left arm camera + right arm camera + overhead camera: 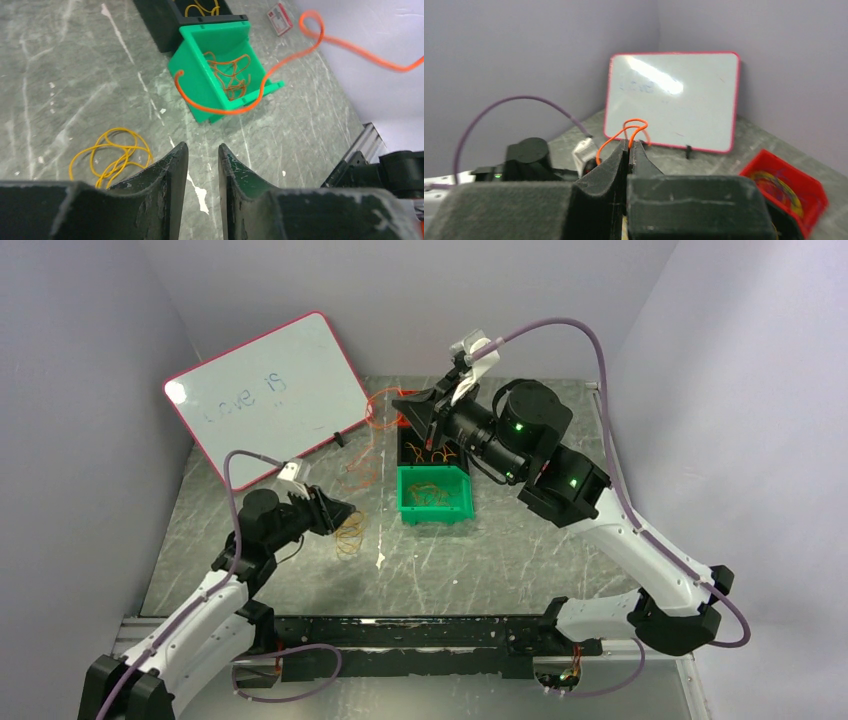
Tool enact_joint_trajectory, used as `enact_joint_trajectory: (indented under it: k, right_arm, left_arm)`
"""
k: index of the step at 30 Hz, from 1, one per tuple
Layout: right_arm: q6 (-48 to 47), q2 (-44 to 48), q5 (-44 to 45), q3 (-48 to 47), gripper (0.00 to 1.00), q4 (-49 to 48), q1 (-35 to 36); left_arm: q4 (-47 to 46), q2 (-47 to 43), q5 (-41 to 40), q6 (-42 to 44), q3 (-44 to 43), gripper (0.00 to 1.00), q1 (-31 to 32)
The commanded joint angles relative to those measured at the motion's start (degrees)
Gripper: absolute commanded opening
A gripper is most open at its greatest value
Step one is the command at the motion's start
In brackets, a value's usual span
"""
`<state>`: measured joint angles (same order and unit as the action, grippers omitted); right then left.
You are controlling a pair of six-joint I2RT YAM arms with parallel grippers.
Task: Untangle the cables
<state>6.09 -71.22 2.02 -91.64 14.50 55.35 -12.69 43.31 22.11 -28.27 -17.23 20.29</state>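
My right gripper [414, 418] [630, 142] is raised over the bins and shut on a thin orange wire [634, 125]. The wire loops above the fingertips and trails down toward the table [371, 422]. In the left wrist view it hangs in mid-air in front of the green bin [300, 52]. A coil of yellow wire [350, 530] [112, 155] lies on the table just right of my left gripper [343, 512] [202, 147]. That gripper is low, open with a narrow gap, and empty. More thin orange-brown loops [230, 72] lie in the green bin [435, 510].
A black bin [408, 452] with yellowish wires stands behind the green bin [192, 55]. A red bin [786, 182] holds mixed wires. A red-framed whiteboard [265, 390] leans at the back left. Grey walls enclose the table.
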Motion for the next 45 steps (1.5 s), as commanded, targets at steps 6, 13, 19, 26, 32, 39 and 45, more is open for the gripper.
enact_joint_trajectory:
  k: [6,13,19,26,32,39,45]
  right_arm:
    - [-1.9,-1.8,15.4,-2.0,0.00,9.1,-0.6]
    - [-0.1,-1.6,14.4,1.2,0.00,10.8,-5.7]
    - [1.0,-0.6,11.2,4.9,0.00,10.5,-10.4]
    - [2.2,-0.2,7.4,8.6,0.00,9.8,-14.0]
    - [2.3,0.1,7.7,9.5,0.00,10.0,-14.5]
    - [2.2,1.8,7.1,9.1,0.00,9.5,-14.5]
    - [1.6,3.1,7.5,7.4,0.00,9.4,-14.5]
  left_arm:
    - [13.6,-4.7,-10.8,0.5,-7.5,0.37,-0.2]
    - [17.8,-5.9,-12.3,1.0,-11.0,0.38,-0.2]
    - [19.8,-6.6,-13.3,1.2,-12.4,0.39,-0.2]
    - [20.1,-6.7,-13.5,0.7,-12.1,0.39,-0.2]
    - [19.8,-6.3,-13.5,0.6,-11.9,0.38,-0.2]
    - [20.0,-6.3,-13.7,0.5,-11.9,0.38,-0.2]
    - [19.9,-6.7,-13.8,0.2,-11.8,0.38,-0.2]
